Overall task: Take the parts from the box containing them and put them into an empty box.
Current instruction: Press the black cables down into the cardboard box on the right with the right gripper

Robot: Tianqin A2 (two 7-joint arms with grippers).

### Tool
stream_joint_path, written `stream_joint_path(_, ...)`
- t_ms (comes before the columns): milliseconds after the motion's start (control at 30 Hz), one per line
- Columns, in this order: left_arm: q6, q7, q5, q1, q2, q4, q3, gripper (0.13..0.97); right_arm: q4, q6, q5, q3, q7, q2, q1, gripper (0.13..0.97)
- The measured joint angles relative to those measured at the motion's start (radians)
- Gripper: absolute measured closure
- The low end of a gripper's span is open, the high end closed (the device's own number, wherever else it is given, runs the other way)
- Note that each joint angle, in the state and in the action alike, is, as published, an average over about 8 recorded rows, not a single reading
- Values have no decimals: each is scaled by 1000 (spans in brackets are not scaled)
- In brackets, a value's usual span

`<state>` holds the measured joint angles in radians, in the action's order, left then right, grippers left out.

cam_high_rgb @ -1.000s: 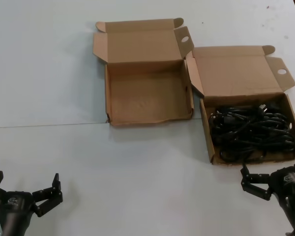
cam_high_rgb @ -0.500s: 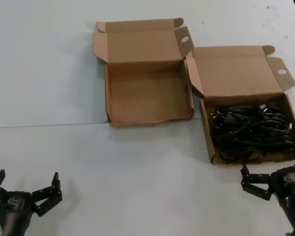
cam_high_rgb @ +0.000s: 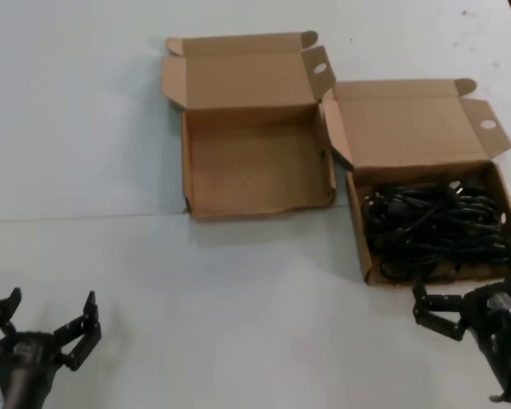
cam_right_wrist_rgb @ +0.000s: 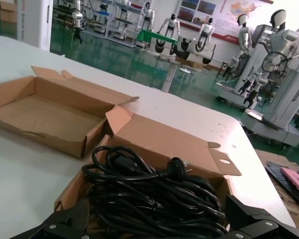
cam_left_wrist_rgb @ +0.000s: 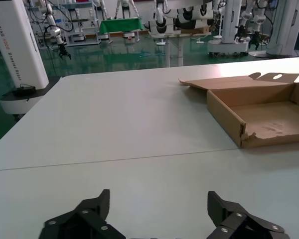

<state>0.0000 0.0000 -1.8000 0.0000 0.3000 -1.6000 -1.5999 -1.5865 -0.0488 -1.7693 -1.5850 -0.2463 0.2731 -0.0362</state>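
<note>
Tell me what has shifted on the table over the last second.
Little. The left pincer drifted slightly toward the robot's right, open and empty. The right pincer edged slightly toward the wide brown cardboard box of black cables, also open. That box and the squarer empty cardboard box stayed put; nothing was grasped.

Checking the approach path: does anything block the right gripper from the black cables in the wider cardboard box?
Nothing visible does. The open right gripper sits just outside the front wall of the wider brown cardboard box; the tangled black cables lie uncovered, lid folded back. The left gripper idles far off.
</note>
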Motion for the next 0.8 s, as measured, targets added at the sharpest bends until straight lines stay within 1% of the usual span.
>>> stream_joint_path(33, 0, 0, 0, 0, 0, 0, 0, 302, 2, -6, 3, 4, 0, -4, -3, 129)
stream_joint_path(233, 0, 0, 0, 0, 0, 0, 0, 440, 3, -25, 19, 16, 0, -5, -12, 129)
stream_joint_path(300, 0, 0, 0, 0, 0, 0, 0, 485, -1, -21, 23, 4, 0, 12, -16, 129)
stream_joint_path(333, 0, 0, 0, 0, 0, 0, 0, 485, -4, -14, 22, -8, 0, 26, -19, 129)
stream_joint_path(400, 0, 0, 0, 0, 0, 0, 0, 538, -12, 11, 3, -50, 0, 74, -29, 129)
stream_joint_path(500, 0, 0, 0, 0, 0, 0, 0, 617, -30, 72, -71, -150, 0, 179, -56, 129)
stream_joint_path(600, 0, 0, 0, 0, 0, 0, 0, 695, -53, 142, -190, -280, 0, 308, -103, 129)
stream_joint_path(633, 0, 0, 0, 0, 0, 0, 0, 695, -62, 162, -231, -322, 0, 351, -122, 129)
stream_joint_path(800, 0, 0, 0, 0, 0, 0, 0, 788, -116, 248, -426, -551, 0, 555, -259, 129)
